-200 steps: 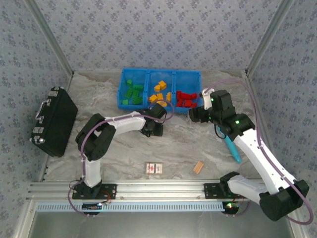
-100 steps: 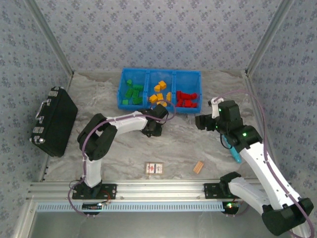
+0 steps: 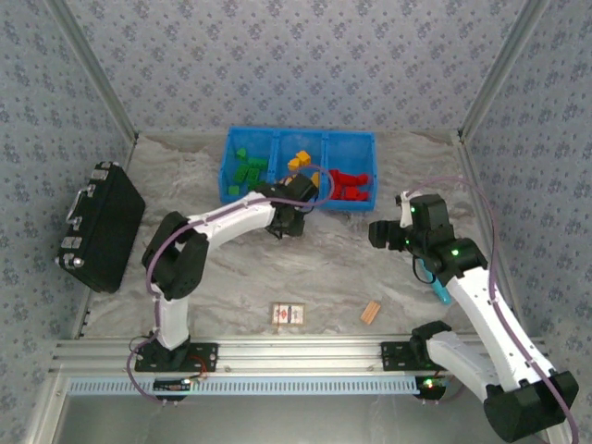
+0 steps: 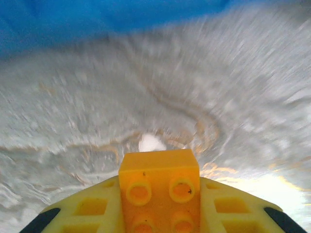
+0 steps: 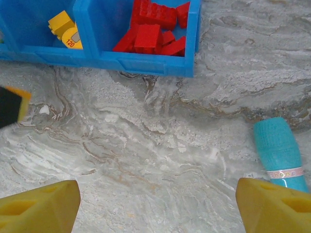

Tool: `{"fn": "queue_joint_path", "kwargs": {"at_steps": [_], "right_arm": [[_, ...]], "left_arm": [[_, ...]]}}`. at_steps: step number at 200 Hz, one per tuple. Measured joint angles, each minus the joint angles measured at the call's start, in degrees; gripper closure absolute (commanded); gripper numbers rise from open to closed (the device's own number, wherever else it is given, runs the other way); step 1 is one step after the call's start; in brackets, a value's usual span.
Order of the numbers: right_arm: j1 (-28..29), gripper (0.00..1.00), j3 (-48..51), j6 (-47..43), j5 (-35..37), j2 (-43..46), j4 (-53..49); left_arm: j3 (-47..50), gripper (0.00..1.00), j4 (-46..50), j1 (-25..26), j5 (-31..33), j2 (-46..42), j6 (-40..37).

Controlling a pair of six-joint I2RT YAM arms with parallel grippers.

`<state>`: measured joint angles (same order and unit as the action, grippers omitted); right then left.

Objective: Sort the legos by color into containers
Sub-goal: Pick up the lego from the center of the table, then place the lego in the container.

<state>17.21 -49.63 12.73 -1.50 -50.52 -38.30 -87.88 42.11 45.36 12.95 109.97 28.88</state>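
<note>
My left gripper (image 4: 159,196) is shut on an orange-yellow lego (image 4: 159,187), studs facing the camera, held above the marbled table just in front of the blue containers (image 4: 97,19). From above, the left gripper (image 3: 291,215) hangs at the front wall of the middle bin of the containers (image 3: 277,132). Green legos (image 3: 247,171) lie in the left bin, orange-yellow ones (image 3: 298,162) in the middle, red ones (image 3: 347,183) in the right. My right gripper (image 3: 379,231) stands open over bare table (image 5: 158,208), below the red legos (image 5: 155,29) and the containers' front wall (image 5: 146,65).
A black case (image 3: 100,227) lies at the left. A red-and-white card (image 3: 289,314) and a tan wooden block (image 3: 371,312) sit near the front rail. A teal cylinder (image 5: 279,150) lies under the right arm, right of my right gripper.
The left gripper has shut on the orange-yellow lego and carried it up toward the middle bin. The right arm has drawn back from the red bin, rightward and nearer.
</note>
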Motion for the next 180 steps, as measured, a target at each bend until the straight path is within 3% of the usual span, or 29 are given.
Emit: {"fn": "queue_joint_path", "kwargs": {"at_steps": [62, 127, 180], "right_arm": [[-0.09, 0.14, 4.68, 4.24, -4.52, 2.6, 2.67], [0.07, 0.13, 9.9, 8.33, -7.13, 6.86, 2.99], [0.07, 0.11, 10.1, 8.24, -6.97, 5.38, 4.24]], "left_arm": [[-21.11, 0.75, 3.26, -3.19, 4.72, 1.05, -8.59], [-45.79, 0.75, 5.46, -7.91, 6.88, 17.35, -15.74], [-51.58, 0.75, 7.21, -9.84, 6.75, 26.08, -18.27]]}}
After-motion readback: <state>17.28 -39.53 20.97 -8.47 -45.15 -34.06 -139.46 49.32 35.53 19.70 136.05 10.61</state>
